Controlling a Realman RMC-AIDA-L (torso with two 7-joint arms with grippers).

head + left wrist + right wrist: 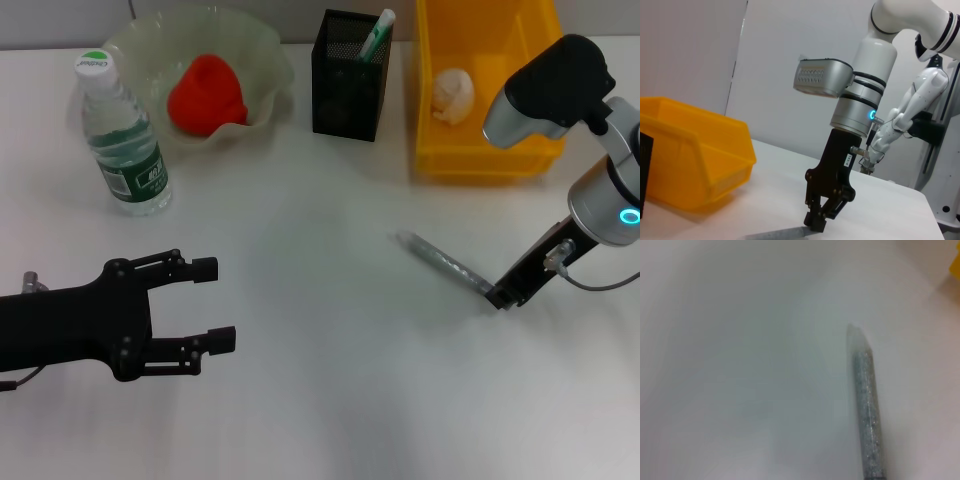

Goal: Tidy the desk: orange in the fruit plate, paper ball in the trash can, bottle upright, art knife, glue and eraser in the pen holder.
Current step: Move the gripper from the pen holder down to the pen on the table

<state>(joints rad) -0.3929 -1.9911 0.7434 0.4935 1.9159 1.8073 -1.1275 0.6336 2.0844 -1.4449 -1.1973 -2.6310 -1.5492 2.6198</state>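
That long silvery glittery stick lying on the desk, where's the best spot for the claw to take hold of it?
Probably by one end, from above. The art knife is long, thin and lies flat on the table, so closing across its narrow width suits it. The right claw already pinches the end nearer the robot. The left claw hovers open, away.

The matte black skeletal left gripper (205, 305) has blocky fingertips. The glossy white-and-silver right arm (600, 190) carries a glowing cyan ring, thin grey cable and black gripper (816, 220).

The right gripper (499, 297) grips the glittery art knife (443, 260) on the desk (320, 380).
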